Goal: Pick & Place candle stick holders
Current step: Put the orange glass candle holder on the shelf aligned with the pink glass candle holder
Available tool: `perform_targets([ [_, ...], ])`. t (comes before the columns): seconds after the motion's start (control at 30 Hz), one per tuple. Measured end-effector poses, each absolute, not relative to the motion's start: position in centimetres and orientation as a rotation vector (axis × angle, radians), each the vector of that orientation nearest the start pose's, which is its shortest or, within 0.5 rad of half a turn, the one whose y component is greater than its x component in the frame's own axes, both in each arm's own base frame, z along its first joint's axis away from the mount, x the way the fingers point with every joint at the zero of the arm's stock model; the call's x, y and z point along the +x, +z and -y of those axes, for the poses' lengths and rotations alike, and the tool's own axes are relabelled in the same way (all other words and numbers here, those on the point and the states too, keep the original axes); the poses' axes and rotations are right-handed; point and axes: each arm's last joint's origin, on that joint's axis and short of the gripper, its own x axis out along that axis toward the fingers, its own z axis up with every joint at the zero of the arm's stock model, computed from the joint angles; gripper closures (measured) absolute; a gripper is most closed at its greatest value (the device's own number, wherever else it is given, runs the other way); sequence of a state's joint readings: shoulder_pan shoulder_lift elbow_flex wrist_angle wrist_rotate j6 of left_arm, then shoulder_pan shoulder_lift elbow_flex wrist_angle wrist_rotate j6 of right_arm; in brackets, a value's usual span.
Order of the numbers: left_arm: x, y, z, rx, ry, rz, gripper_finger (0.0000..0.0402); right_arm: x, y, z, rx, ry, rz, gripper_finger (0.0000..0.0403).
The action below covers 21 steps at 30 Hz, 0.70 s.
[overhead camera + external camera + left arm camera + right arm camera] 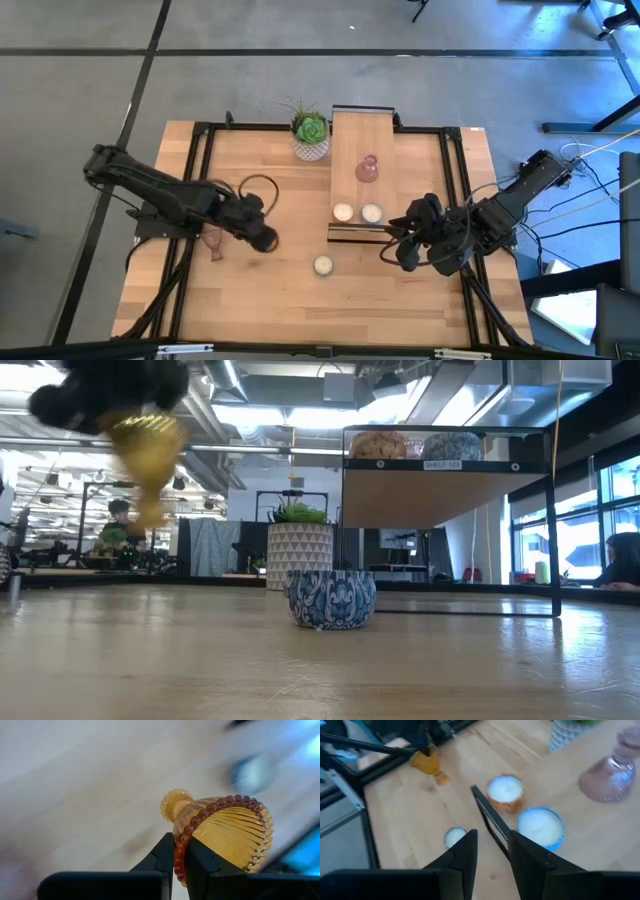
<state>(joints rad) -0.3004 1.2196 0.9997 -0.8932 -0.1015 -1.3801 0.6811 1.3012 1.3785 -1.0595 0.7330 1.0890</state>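
Left gripper: fingers pinched tight on the beaded rim of the amber holder, one finger inside the cup, one outside. I see it tipped on its side in the left wrist view, foot knob pointing away from the fingers. Ribbed translucent amber glass, darker bead ring round the mouth. In the low view the amber holder hangs clear above the table, under the dark gripper. High view puts the left gripper over the table's left half, toward the near side.

Pink holder stands mouth-down on the wooden shelf, far of centre. Two candle cups sit side by side at the shelf's near end; a third, blue-patterned cup sits on the table just nearer. Plant in white pot is left of the shelf.

Right gripper: fingers slightly apart, holding nothing, hovering right of the shelf's near end.
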Motion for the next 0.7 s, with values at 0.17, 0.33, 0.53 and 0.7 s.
perform_targets([
  [0.17, 21.2, 31.1, 5.7, -1.048, 0.431, -0.589, 0.0385, 19.9, 37.7, -13.3, 0.406, -0.343, -0.529, 0.0292],
  [0.33, 22.2, 34.8, 5.5, -1.008, 0.245, -0.237, 0.0385, 20.3, 40.3, -12.3, 0.416, -0.162, -0.417, 0.0292],
  [0.53, 23.7, 37.3, 5.2, -0.935, 0.121, 0.027, 0.0385, 21.6, 43.6, -11.2, 0.455, 0.167, -0.232, 0.0292],
  [0.7, 24.5, 38.1, 5.1, -0.894, 0.046, 0.118, 0.0385, 22.3, 44.4, -9.7, 0.518, 0.232, -0.180, 0.0284],
])
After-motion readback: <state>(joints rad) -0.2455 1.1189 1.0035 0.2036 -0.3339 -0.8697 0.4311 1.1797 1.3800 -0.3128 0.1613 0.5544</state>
